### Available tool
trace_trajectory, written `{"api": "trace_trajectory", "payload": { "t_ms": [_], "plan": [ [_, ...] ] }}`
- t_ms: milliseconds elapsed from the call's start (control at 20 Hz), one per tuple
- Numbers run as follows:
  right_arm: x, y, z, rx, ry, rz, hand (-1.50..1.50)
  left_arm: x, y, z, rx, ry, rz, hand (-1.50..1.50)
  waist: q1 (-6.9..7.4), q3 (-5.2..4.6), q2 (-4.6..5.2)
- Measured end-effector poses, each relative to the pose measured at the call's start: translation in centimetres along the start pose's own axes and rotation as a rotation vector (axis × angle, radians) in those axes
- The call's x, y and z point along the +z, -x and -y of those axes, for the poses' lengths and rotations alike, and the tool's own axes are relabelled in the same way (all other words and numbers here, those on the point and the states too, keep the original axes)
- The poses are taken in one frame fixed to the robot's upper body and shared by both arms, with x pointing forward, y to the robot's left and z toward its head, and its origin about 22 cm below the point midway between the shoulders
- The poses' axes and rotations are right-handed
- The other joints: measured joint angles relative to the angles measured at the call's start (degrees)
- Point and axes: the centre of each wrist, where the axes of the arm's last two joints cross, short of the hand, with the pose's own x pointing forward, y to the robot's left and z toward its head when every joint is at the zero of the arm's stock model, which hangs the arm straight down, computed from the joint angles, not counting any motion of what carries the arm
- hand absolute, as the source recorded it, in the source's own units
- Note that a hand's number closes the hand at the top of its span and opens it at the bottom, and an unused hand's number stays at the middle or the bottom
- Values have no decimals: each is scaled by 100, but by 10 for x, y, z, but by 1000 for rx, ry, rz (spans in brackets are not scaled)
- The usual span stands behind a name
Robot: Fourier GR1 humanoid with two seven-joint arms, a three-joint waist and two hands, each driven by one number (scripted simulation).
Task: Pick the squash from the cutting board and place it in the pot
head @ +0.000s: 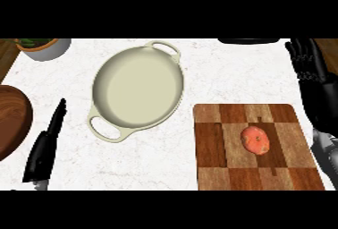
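At the far left edge lies a dark round wooden plate [10,118]. Just to its right, the black left hand, seen edge-on, is over the white marbled counter [158,165], with its fingers toward the far edge. In the far left corner stands a small grey bowl of greens [41,46].

Left of centre sits the cream oval two-handled pot [137,89]. It holds nothing, and its long axis is tilted, running from the near-left handle to the far-right handle.

Right of centre lies the chequered brown wooden cutting board [254,120]. The small orange-pink oval squash [255,139] lies on the board, slightly right of its centre. Its long axis runs roughly near-to-far, with the far end leaning slightly left. No stem end can be made out.

At the right edge, the black right hand [310,67] is raised beside the board with its fingers straight and open, holding nothing. The left hand is visible at the left, between the wooden plate and the pot.

Step in hand, as judged: approach and grasp.
- Bring the right hand over the squash.
- Close the fingers and thumb across its short width, not along its length.
- Lift clear of the board before travelling left to the pot.
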Motion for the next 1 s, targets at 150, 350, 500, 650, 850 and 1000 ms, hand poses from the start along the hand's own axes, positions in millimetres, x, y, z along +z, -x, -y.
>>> {"api": "trace_trajectory", "payload": {
  "t_ms": [150, 350, 500, 650, 850, 1000],
  "plan": [
    [15, 8, -7, -25, -75, -71, 150, -12, 1, -10, -12, -9, -56, 0, 60, 6, -50],
    [34, 25, -8, 50, -219, -171, 150, -19, 9, -30, -25, -55, -187, 0, 109, -11, -69],
    [51, 38, -3, 188, -33, -169, -150, -17, 18, -35, 9, -70, -320, 0, -11, 5, -92],
    [85, 50, -22, 245, 45, -145, -150, -24, 16, -43, 22, -67, -391, 0, 17, 11, -101],
    [116, 45, -26, 314, 51, -119, -150, -32, 4, -42, 35, -56, -440, 0, 67, 14, -109],
    [123, 27, -13, 392, -10, -146, -150, -38, -1, -45, 37, -55, -452, 0, 66, 7, -119]
  ]
}}
